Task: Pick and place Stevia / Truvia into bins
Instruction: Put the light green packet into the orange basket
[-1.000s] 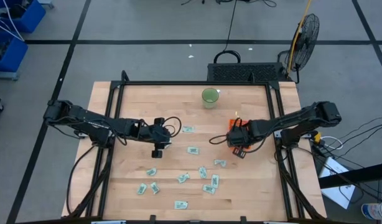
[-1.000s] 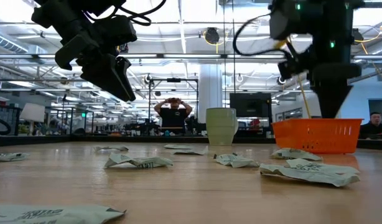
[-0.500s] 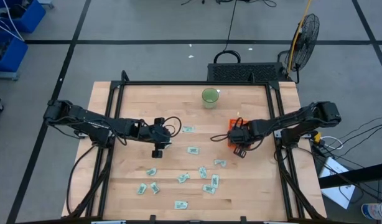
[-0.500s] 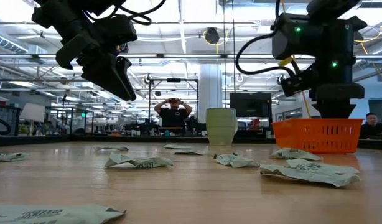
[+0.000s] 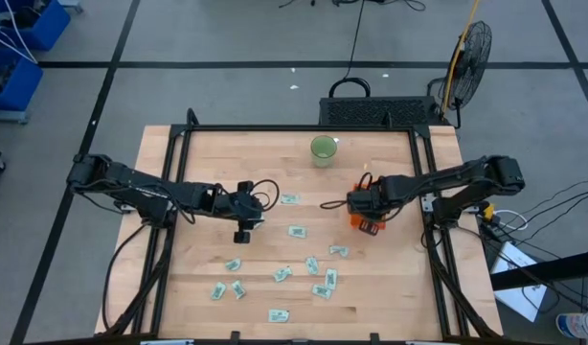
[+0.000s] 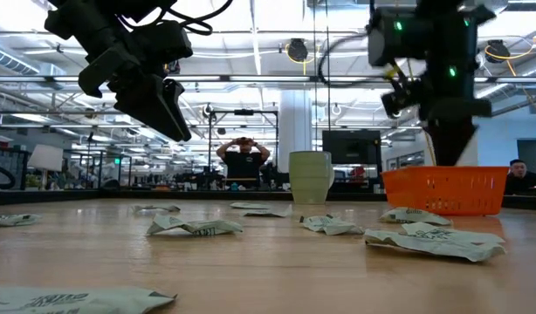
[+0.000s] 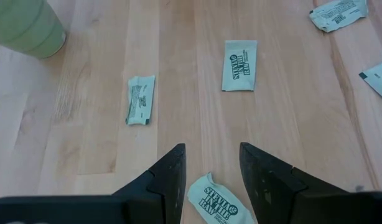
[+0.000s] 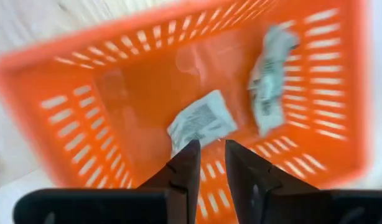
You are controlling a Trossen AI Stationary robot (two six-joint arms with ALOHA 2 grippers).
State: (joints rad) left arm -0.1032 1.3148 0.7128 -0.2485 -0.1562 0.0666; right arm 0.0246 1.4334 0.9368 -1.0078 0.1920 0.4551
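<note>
Several pale green and white sachets (image 5: 296, 231) lie flat on the wooden table, most toward its near half; they also show in the low view (image 6: 194, 227). The orange bin (image 5: 357, 219) stands right of centre. At least two sachets (image 8: 200, 121) lie on its floor. My right gripper (image 8: 213, 158) hovers over the bin (image 8: 104, 93), pointing down, open by a narrow gap with nothing in it. My left gripper (image 7: 213, 165) hangs open above the table left of centre (image 5: 242, 233). One sachet (image 7: 219, 202) lies on the wood under its fingers.
A round green cup (image 5: 324, 149) stands near the far edge and also shows in the left wrist view (image 7: 23, 25). A black frame (image 5: 275, 127) runs around the table. People show in the room behind (image 6: 243, 161).
My right gripper has opened a little over the orange bin. The left arm has kept still.
</note>
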